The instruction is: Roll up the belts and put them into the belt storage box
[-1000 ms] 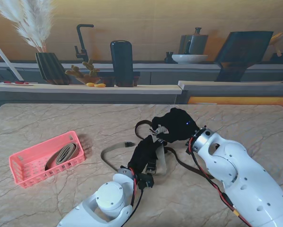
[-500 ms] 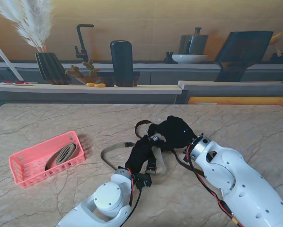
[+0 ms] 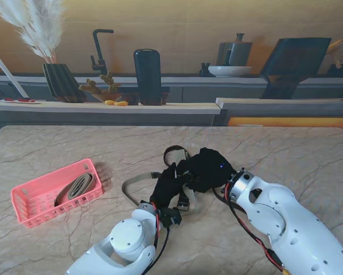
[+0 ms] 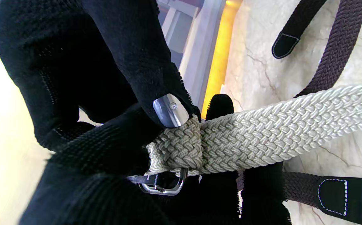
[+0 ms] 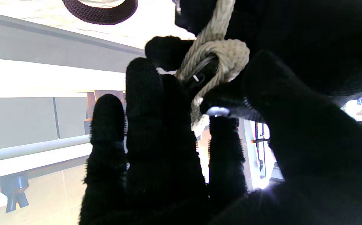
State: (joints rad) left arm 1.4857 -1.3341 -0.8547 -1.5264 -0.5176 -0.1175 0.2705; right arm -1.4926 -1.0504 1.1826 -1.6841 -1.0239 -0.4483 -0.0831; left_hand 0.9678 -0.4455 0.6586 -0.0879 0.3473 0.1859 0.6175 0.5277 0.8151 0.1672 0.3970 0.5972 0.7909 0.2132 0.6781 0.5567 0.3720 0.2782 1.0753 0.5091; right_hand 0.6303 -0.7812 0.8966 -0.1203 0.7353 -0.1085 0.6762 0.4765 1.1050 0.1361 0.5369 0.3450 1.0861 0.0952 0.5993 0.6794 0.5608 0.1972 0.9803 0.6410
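Both hands meet mid-table — left hand (image 3: 170,182), right hand (image 3: 209,169) pinching cream belt (image 4: 262,140).

marble table (image 3: 286,149) bears pink basket (image 3: 31,209) and loose belts (image 3: 134,184).

Both hands' black fingers (image 4: 156,72) cover the cream belt's (image 4: 262,137) buckle end.
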